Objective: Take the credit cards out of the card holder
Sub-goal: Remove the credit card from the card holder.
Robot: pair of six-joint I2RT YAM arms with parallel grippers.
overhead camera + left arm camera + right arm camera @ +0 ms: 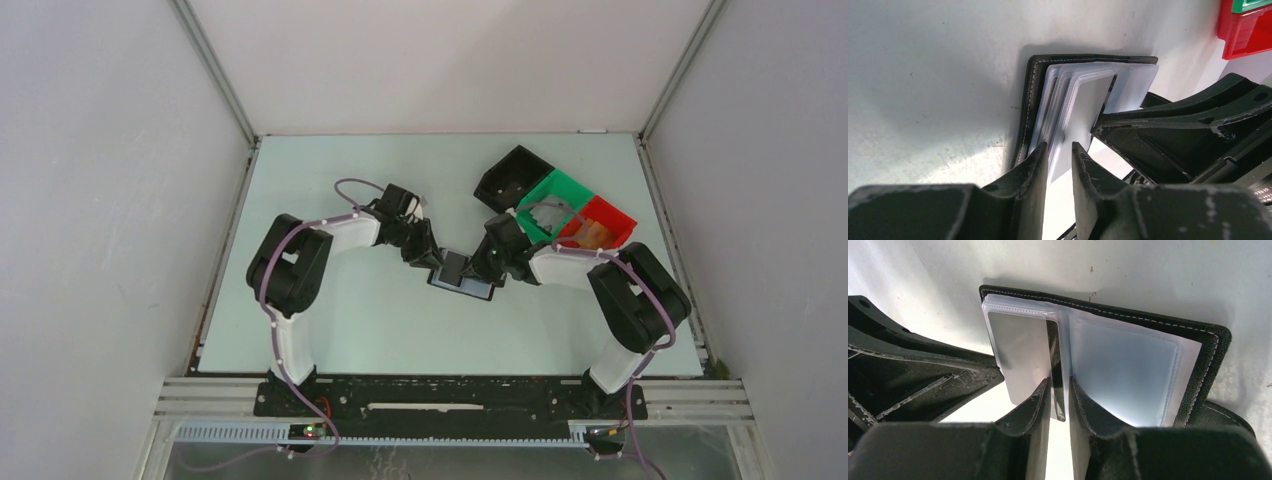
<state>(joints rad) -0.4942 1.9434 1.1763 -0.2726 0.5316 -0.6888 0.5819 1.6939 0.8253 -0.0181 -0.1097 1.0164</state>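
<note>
The card holder (462, 281) lies open on the table between both grippers, with its black stitched cover (1148, 323) underneath and clear sleeves standing up from it. A pale grey credit card (1078, 125) sticks partway out of one sleeve; the right wrist view shows it too (1020, 357). My left gripper (1059, 148) (432, 265) straddles that card's free end, with a narrow gap still between its fingers. My right gripper (1060, 383) (490, 268) sits slightly open at the edge of the sleeved card with the dark stripe. Other cards are hidden in the sleeves.
Behind the right arm stand a black bin (512, 178), a green bin (556, 203) and a red bin (606, 216) holding an orange-tan piece (592, 236). Part of the red bin (1245, 30) shows in the left wrist view. White walls enclose the table.
</note>
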